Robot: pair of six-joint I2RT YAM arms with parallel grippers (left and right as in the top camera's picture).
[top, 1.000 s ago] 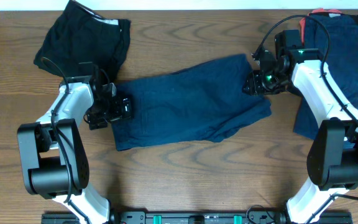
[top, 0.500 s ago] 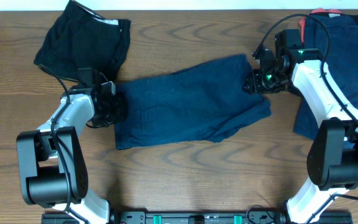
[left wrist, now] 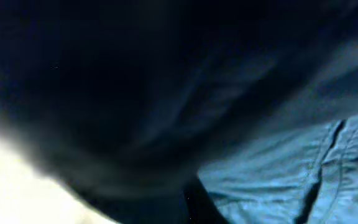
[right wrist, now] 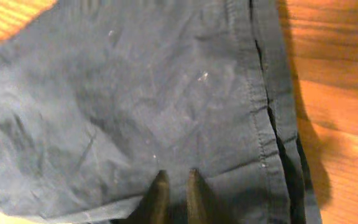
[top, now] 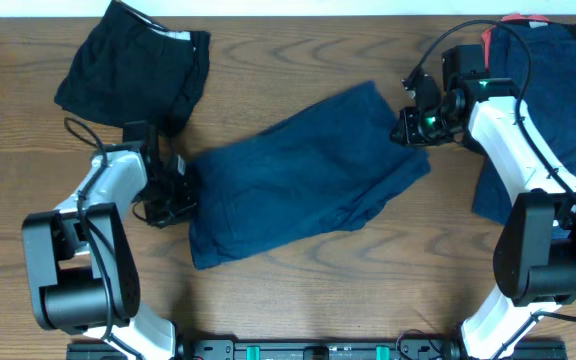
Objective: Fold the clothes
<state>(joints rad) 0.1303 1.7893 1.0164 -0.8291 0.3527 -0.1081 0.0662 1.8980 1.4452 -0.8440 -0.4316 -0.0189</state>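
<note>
The navy shorts point(top: 303, 170) lie spread in the middle of your wood-grain table point(top: 298, 290), a soft, matte woven cloth with shallow wrinkles. Their long axis tilts from 8 o'clock up to 2 o'clock.

Your left tool point(top: 178, 192) sits at the shorts' 9 o'clock edge, touching the cloth, with its fingers pressed together on that edge. Its wrist view is filled with dark, blurred fabric very close to the lens. Only toward 4 o'clock does it sharpen into lighter blue cloth point(left wrist: 278, 168) with a stitched seam.

Your right tool point(top: 405, 125) is at the shorts' 2 o'clock corner. Its wrist view shows two dark fingertips nearly together at 6 o'clock point(right wrist: 176, 193), closing above the cloth. Beyond them lies flat, faintly linty navy weave point(right wrist: 135, 93). A double-stitched hem runs down the 3 o'clock side, with bare orange-lit table point(right wrist: 334, 124) next to it.

A black garment point(top: 133, 65), crumpled into a rough square with a pale label showing, rests at 10 o'clock, just beyond the left tool. At 2 to 3 o'clock, a darker navy pile point(top: 558, 90) lies behind the right arm. A coral-pink garment point(top: 513, 20) peeks out at the pile's 12 o'clock edge.
</note>
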